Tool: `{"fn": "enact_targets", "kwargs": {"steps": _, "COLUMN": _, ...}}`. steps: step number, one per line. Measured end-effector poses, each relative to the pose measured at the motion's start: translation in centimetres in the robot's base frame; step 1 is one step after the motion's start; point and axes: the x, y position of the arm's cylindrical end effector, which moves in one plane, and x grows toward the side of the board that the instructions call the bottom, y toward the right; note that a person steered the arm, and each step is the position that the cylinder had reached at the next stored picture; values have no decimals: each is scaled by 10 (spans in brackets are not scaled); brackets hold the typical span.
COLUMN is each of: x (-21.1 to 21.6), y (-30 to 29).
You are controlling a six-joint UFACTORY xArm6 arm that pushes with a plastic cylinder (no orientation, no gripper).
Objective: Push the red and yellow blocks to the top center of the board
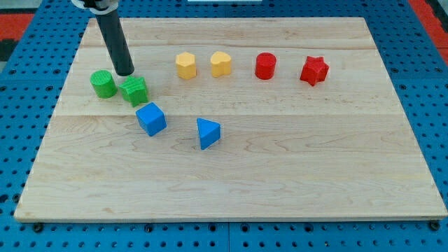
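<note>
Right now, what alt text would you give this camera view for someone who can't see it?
My tip rests at the board's upper left, just above two green blocks. Two yellow blocks, a red cylinder and a red star line the top; two blue blocks sit mid-board.

Not much of a room for us to look at here. The pale wooden surface [280, 175] fills most of the view, sitting on a blue pegboard base [427, 105] dotted with holes. Red patches [14, 21] show in both top corners. Lighting's soft and even.
</note>
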Motion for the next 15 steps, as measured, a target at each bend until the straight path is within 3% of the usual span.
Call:
{"fn": "enact_targets", "kwargs": {"steps": 2, "x": 34, "y": 80}}
{"fn": "enact_targets", "kwargs": {"steps": 3, "x": 29, "y": 88}}
{"fn": "enact_targets", "kwargs": {"steps": 4, "x": -48, "y": 111}}
{"fn": "enact_targets", "kwargs": {"steps": 5, "x": -75, "y": 148}}
{"fn": "enact_targets", "kwargs": {"steps": 6, "x": -58, "y": 187}}
{"fn": "enact_targets", "kwargs": {"steps": 7, "x": -73, "y": 204}}
{"fn": "enact_targets", "kwargs": {"steps": 8, "x": -100, "y": 177}}
{"fn": "enact_targets", "kwargs": {"steps": 9, "x": -100, "y": 208}}
{"fn": "enact_targets", "kwargs": {"steps": 11, "x": -51, "y": 447}}
{"fn": "enact_targets", "kwargs": {"steps": 12, "x": 11, "y": 408}}
{"fn": "enact_targets", "kwargs": {"steps": 14, "x": -9, "y": 223}}
{"fn": "enact_targets", "kwargs": {"steps": 15, "x": -30, "y": 208}}
